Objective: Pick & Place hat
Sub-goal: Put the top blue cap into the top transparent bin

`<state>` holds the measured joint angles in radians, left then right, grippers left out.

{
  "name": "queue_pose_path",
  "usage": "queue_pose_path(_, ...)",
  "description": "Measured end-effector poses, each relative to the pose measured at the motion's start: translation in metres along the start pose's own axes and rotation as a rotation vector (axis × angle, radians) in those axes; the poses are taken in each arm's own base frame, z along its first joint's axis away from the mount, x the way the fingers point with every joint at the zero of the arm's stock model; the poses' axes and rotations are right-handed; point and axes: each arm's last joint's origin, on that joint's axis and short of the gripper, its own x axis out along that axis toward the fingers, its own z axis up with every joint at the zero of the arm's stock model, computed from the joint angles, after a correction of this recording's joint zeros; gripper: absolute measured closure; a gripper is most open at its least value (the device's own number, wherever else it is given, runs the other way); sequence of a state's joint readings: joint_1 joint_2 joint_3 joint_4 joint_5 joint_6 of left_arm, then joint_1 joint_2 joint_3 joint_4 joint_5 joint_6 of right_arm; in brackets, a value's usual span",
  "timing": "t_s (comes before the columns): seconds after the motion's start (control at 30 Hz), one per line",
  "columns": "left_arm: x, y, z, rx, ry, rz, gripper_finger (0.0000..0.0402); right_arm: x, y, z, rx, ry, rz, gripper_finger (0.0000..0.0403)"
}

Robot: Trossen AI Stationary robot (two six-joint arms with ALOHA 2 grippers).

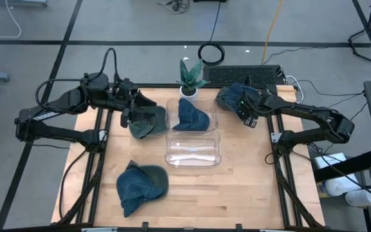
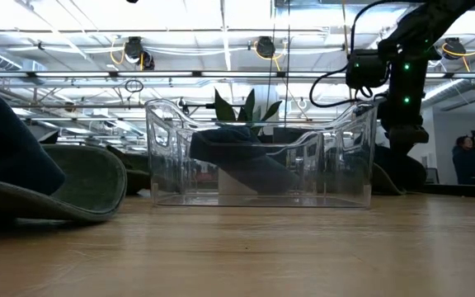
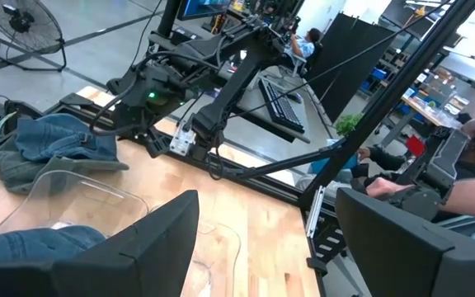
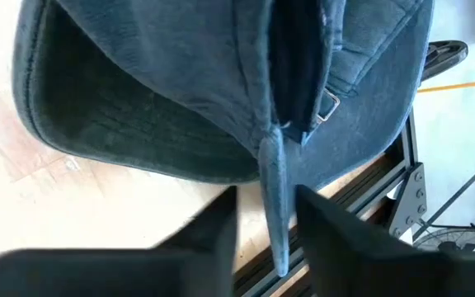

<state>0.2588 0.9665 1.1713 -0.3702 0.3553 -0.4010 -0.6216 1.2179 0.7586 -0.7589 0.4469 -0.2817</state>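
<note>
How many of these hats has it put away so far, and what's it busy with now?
One blue denim hat already lies in the far clear plastic bin. The right claw is pinching a fold of the blue hat at the table's right corner. Three hats remain out; the near bin is empty.

My right arm reaches in from the right side, elbow bent, forearm stretched toward the far right corner of the table. My right gripper (image 1: 245, 106) points down there, its two dark fingers (image 4: 213, 227) drawn close together with only a thin fold of denim strap between them. My left arm comes in from the left, its wrist over the far left part of the table. My left gripper (image 1: 129, 115) hangs there, fingers (image 3: 151, 239) spread wide, gripping nothing.
</note>
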Motion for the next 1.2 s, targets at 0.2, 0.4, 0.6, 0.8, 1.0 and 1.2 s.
queue_pose_path(0.2,0.000,0.000,0.000,0.004,0.000,0.000,0.0105,0.000,0.000,0.000,0.012,0.002,0.004,0.0392)
queue_pose_path(0.4,0.000,0.000,0.000,0.004,-0.002,0.005,0.0105,-0.018,-0.008,-0.005,0.020,0.008,-0.013,0.0399)
queue_pose_path(0.6,0.000,0.001,0.000,0.024,-0.007,0.017,0.0105,-0.060,-0.028,-0.011,0.052,-0.071,-0.077,0.0400)
queue_pose_path(0.8,0.000,0.001,0.000,0.034,-0.011,0.025,0.0105,-0.099,-0.045,-0.019,0.085,-0.105,-0.085,0.0401)
queue_pose_path(1.0,0.000,0.001,0.001,0.035,-0.018,0.043,0.0105,-0.130,-0.060,-0.021,0.119,-0.140,-0.093,0.0402)
queue_pose_path(1.2,0.000,0.002,0.001,0.029,-0.021,0.050,0.0105,-0.159,-0.074,-0.020,0.221,-0.227,-0.099,0.0402)
